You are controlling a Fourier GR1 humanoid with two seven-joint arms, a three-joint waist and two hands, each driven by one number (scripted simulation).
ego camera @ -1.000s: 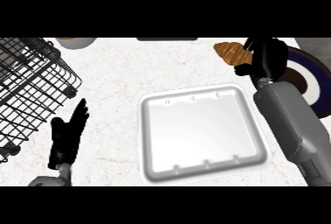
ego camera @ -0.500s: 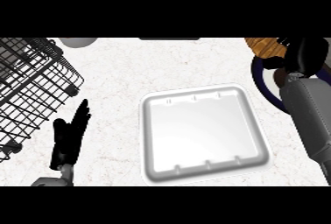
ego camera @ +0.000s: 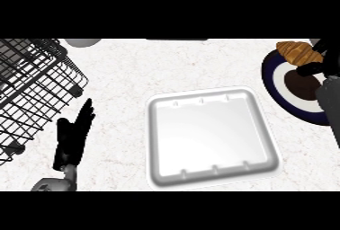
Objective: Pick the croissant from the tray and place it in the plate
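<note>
Right hand [ego camera: 313, 68] is up in the corner, beyond and to the right of the tray [ego camera: 212, 134], and most of it is cut off by the edge of the view. What does show is black fingers curled around the croissant [ego camera: 297, 51], one running under its near side and another bit of the hand against its right end, so it's gripping the thing. Its grey forearm [ego camera: 330, 103] runs down the right edge, across part of the plate.

The croissant itself is brown, ridged, lying at a slant, and sits over the far rim of the plate [ego camera: 269, 78], not down in the middle of it. Can't tell whether it's actually touching the plate. The plate has a dark blue rim, a white ring and a dark centre, and it's just to the right of the tray, close but apart.

The tray is white, squarish with rounded corners, and sits a bit skewed on the pale speckled tabletop [ego camera: 126, 72].

Left hand [ego camera: 72, 137] is well to the left of the tray, open, fingers straight and pointing away, holding nothing. Further left of it and beyond is a black wire basket [ego camera: 40, 85], and past that, at the far edge, a grey round thing [ego camera: 83, 42] I can't make out.
</note>
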